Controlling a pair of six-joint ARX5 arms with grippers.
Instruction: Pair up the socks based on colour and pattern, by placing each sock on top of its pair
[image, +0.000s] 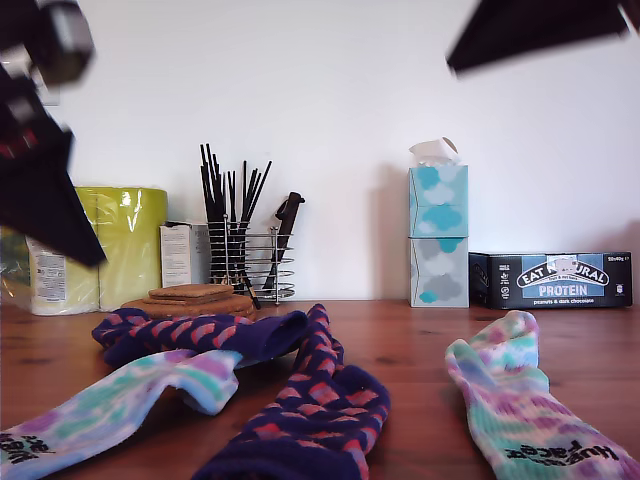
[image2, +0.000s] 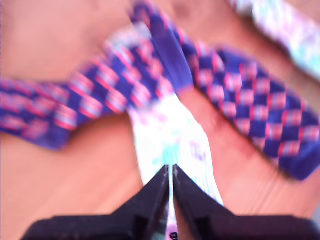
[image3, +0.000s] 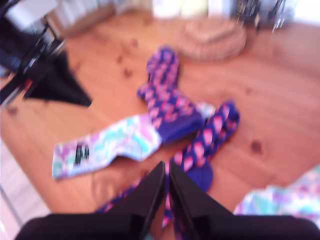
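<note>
Four socks lie on the wooden table (image: 420, 335). One tie-dye sock (image: 120, 400) (image2: 170, 135) (image3: 110, 145) is at the exterior view's left, its toe tucked under a navy-pink sock (image: 200, 335) (image3: 167, 102). The other navy-pink sock (image: 320, 410) (image3: 210, 135) crosses beside it. A second tie-dye sock (image: 520, 400) (image3: 285, 200) lies apart at the exterior view's right. My first gripper (image: 95, 258) (image2: 170, 172) hangs shut and empty above the first tie-dye sock. My second gripper (image: 460, 60) (image3: 166, 167) is high up at the exterior view's top right, shut and empty.
Along the back wall stand a yellow paper-roll pack (image: 125, 240), a white carton (image: 185, 255), a wire rack of black utensils (image: 245, 250), stacked cork coasters (image: 190, 297), two stacked tissue boxes (image: 438, 235) and a dark protein-bar box (image: 555, 280).
</note>
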